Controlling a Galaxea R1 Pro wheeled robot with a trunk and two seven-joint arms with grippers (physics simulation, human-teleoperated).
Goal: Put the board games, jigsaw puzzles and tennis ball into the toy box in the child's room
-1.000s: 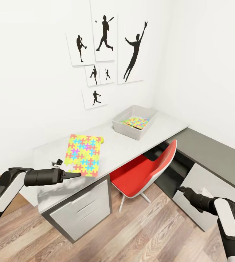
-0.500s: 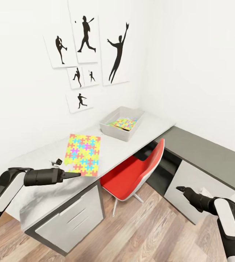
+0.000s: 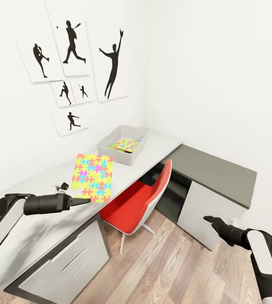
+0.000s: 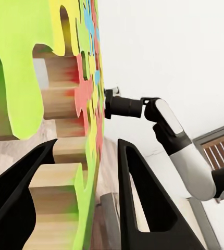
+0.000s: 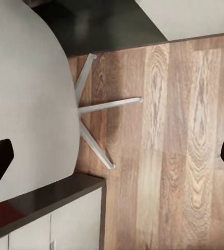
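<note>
Now the left gripper [image 3: 85,201] pinches one jigsaw puzzle [image 3: 92,177] by its near edge, the sheet raised over the white table [image 3: 47,230], far edge toward the wall. A second puzzle [image 3: 125,145] lies in the toy box [image 3: 112,153]. Right gripper [image 3: 207,219] hangs over the floor, fingers spread.

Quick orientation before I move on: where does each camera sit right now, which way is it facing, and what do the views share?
Head: high, looking down over the table, toy box, red chair; both arms show.
Left wrist: looks along the left claw at the held jigsaw puzzle; right arm beyond.
Right wrist: looks down past the right claw at the wood floor and chair base.
Shared: puzzle in head and left wrist; chair in head and right wrist.
</note>
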